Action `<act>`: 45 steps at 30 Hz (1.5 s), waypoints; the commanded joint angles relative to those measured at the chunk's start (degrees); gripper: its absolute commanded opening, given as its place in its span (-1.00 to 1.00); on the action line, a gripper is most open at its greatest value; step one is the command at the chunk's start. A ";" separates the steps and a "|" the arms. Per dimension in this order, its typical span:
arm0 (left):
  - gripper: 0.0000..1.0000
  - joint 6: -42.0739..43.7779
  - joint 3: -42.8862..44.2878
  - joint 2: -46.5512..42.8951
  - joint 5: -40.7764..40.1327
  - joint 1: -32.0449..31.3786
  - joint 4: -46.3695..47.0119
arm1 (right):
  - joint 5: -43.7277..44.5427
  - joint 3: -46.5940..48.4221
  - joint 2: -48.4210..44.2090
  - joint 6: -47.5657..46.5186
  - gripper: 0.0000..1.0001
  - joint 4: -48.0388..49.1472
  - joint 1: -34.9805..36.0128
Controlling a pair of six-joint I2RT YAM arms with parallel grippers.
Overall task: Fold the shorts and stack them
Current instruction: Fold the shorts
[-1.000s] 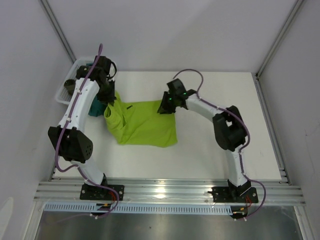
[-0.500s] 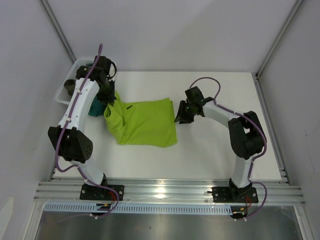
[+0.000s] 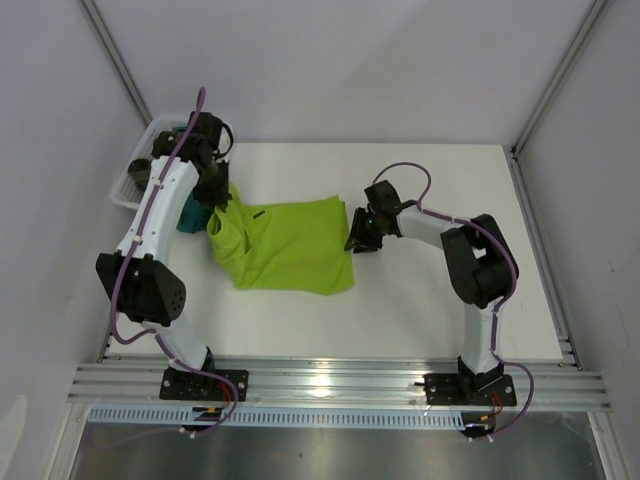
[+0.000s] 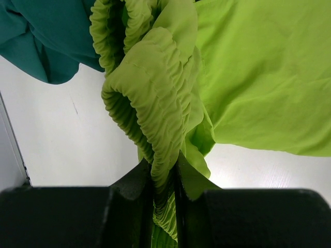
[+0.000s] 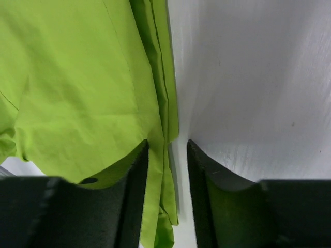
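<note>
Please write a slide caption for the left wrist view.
Left gripper pinching the lime-green shorts by their elastic waistband, teal garment beside them.

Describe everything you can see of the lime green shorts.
The shorts are bright lime-green, thin smooth fabric with a gathered elastic waistband and a small black mark. They lie mostly flat on the white table, waistband end bunched up, pinched in the left pincer. The opposite hem lies between the right pincer's parted jaws. A teal garment lies beside the waistband.

No writing can be read anywhere; the small black mark (image 3: pixel 258 214) on the shorts (image 3: pixel 295 250) is too tiny to make out
</note>
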 commanded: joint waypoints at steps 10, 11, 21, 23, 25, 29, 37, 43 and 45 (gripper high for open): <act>-0.99 -1.69 2.66 -0.68 -7.01 -4.97 -0.93 | 3.07 2.13 3.08 -1.87 -0.68 -0.59 2.48; -0.99 -1.87 3.70 -0.41 -8.07 -5.58 -1.28 | 3.25 2.04 3.08 -1.79 -0.70 -0.51 2.57; -0.99 -4.59 11.71 5.74 -17.21 -15.25 -7.96 | 3.86 2.39 3.87 -0.56 -0.80 -0.68 5.65; -0.99 -5.03 13.38 7.84 -21.85 -17.70 -10.33 | 4.04 2.39 4.22 -0.29 -0.80 -0.68 6.09; -0.99 -5.29 13.47 8.90 -24.24 -18.86 -11.30 | 4.04 2.39 4.22 0.15 -0.80 -0.25 6.27; -0.99 -6.61 13.03 10.92 -25.22 -21.48 -10.87 | 3.86 2.39 4.48 0.94 -0.81 0.28 6.35; -0.99 -8.46 17.07 16.90 -28.56 -27.82 -12.45 | 2.46 2.92 5.89 2.08 -0.81 1.25 6.27; -0.99 -9.51 18.92 20.76 -29.35 -32.30 -13.06 | 1.14 2.04 6.77 3.57 -0.82 2.56 5.92; -0.99 -10.57 18.48 21.91 -30.40 -33.80 -13.24 | 0.61 1.69 7.12 4.27 -0.82 2.92 5.65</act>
